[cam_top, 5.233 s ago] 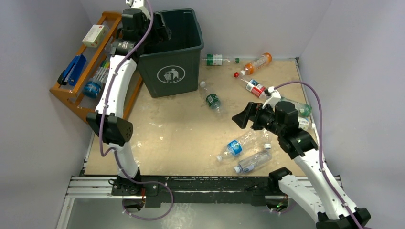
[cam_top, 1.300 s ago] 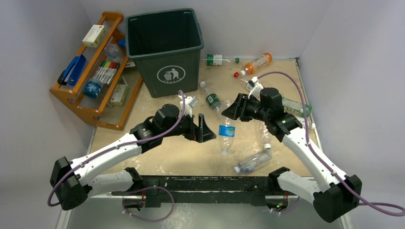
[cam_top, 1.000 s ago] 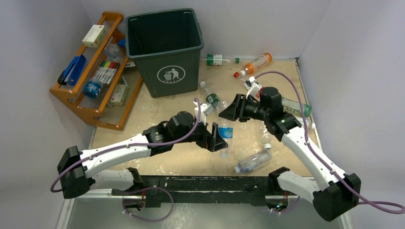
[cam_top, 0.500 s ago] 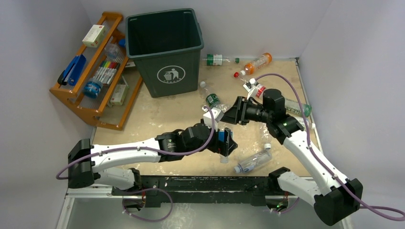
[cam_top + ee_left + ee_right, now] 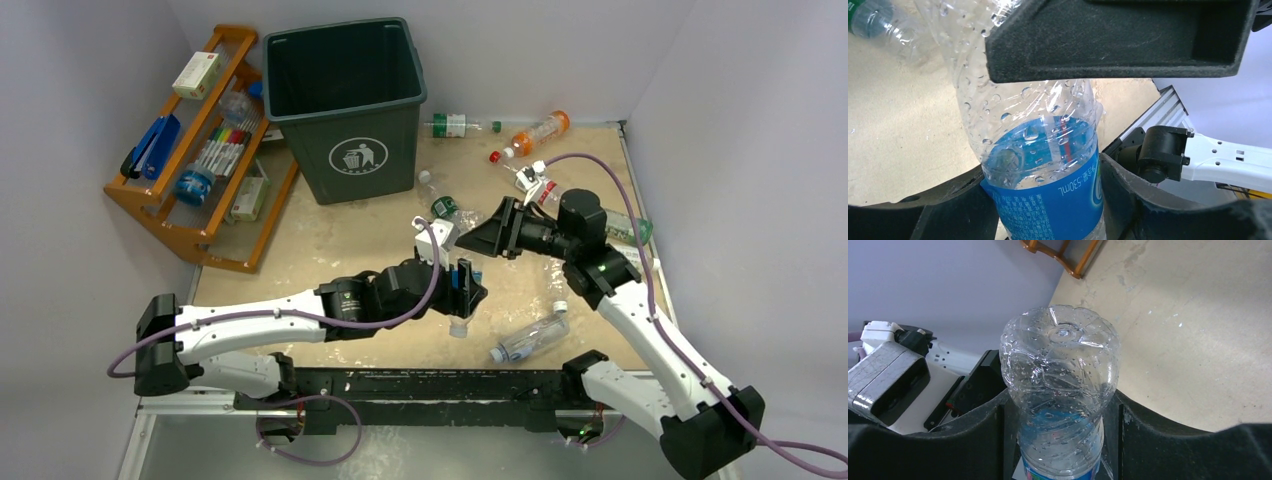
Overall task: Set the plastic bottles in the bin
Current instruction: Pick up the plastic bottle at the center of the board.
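Sandy tabletop (image 5: pixel 340 250) sits under a blue-label bottle (image 5: pixel 1048 190), held up in the air with its cap down, well apart from the green bin (image 5: pixel 390 140). Left pincer (image 5: pixel 1043 210) squeezes the blue middle. Right pincer (image 5: pixel 1060 437) grips the clear bottom end. Both hold on, I think, so the bottle can pass to the arm nearer the bin.

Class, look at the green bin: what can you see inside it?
From above, only the dark inner walls of the bin show. Its floor sits in deep shadow, so whatever may lie at the bottom cannot be made out.
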You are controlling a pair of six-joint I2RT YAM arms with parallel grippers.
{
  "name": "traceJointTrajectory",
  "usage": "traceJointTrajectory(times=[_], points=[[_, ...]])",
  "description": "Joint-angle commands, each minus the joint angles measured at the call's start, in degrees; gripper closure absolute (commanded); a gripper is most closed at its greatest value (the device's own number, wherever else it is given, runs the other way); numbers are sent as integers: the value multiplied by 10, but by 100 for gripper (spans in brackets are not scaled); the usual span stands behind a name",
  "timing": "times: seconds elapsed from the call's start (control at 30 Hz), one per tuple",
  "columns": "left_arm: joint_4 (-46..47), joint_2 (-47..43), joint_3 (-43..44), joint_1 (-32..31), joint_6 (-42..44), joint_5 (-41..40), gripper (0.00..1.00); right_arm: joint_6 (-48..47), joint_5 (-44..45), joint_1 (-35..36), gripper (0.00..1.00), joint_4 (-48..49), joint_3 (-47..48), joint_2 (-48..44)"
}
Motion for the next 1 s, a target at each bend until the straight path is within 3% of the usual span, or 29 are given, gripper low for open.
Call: traceJointTrajectory(times=[0.0, 0.27, 0.53, 0.73, 0.97], points=[[3, -36, 31, -1, 20, -19, 42, 10, 9, 4, 36, 5, 4, -11], [-37, -55, 49, -1, 25, -16, 43, 10, 35, 4, 1, -59, 30, -40], [-134, -35, 133, 0, 54, -54, 42, 10, 98, 4, 0, -144, 53, -121], [-157, -10, 207, 17, 85, -49, 41, -1, 132, 4, 0, -216, 67, -164], [-179, 27, 277, 113, 115, 26, 41, -11, 164, 4, 0, -275, 56, -191]])
